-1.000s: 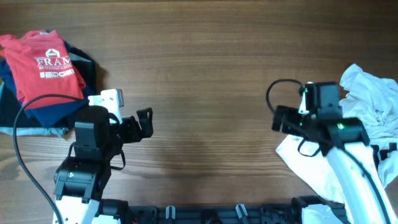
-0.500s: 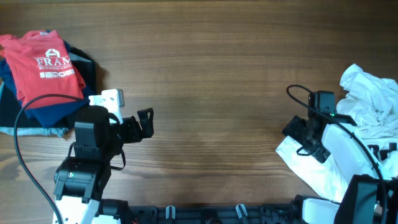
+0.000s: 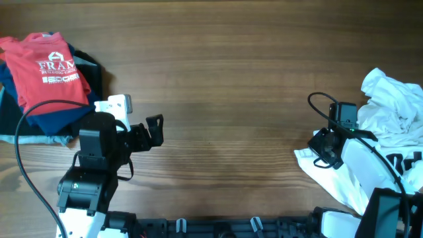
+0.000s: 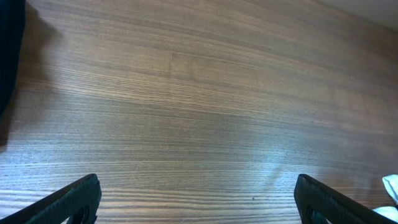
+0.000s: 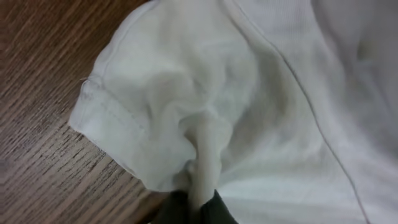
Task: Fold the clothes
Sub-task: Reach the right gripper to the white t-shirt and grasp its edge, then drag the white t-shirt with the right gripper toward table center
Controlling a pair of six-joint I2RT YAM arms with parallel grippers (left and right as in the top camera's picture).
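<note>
A crumpled white garment (image 3: 391,109) lies at the table's right edge, its hem reaching toward the middle. My right gripper (image 3: 320,151) sits at that hem's left corner. In the right wrist view it (image 5: 200,208) is shut on a pinched fold of the white garment (image 5: 249,87), with the cloth bunched up between the jaws. My left gripper (image 3: 137,119) hovers over bare wood at the front left. Its two dark fingertips (image 4: 78,196) stand wide apart with nothing between them, so it (image 4: 199,202) is open.
A stack of clothes lies at the far left: a red printed shirt (image 3: 51,66) on top of a dark blue garment (image 3: 63,116) and black cloth (image 3: 92,69). The wooden table (image 3: 225,86) stretches between the two piles. A black cable (image 3: 26,165) loops beside the left arm.
The right arm moved right and down onto the white garment's hem, and its gripper went from open to shut on the cloth. The left arm has not moved.
</note>
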